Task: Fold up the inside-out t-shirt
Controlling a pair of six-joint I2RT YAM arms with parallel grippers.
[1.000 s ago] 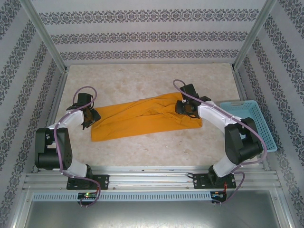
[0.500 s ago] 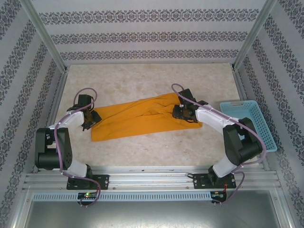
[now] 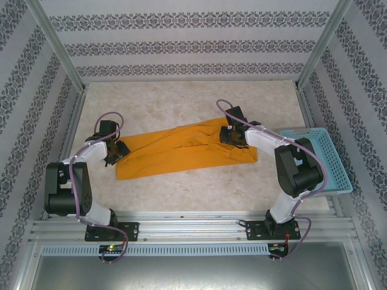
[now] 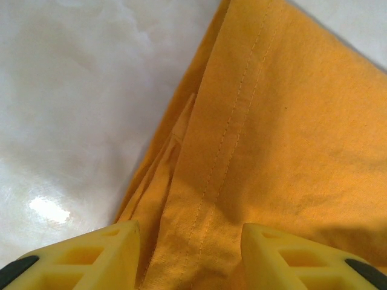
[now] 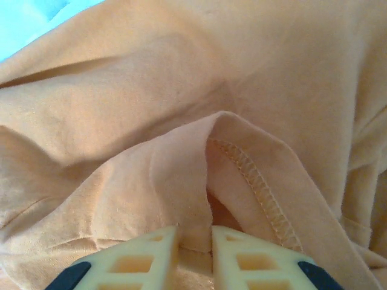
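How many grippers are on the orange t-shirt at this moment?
2. The left gripper is at the left end of the t-shirt, open, with the stitched hem between its fingers. The right gripper is at the right end, closing on a raised fold of cloth.

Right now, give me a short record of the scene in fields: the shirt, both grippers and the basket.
Garment: mustard-orange t-shirt, bunched into a long slanted band on the table, stitched seams showing.
Left arm: left gripper open, its fingers either side of the stitched hem at the garment's left end.
Right arm: right gripper closing on a raised fold of cloth at the garment's right end.
Container: light-blue basket at the table's right edge, right of the garment; nothing seen in it.
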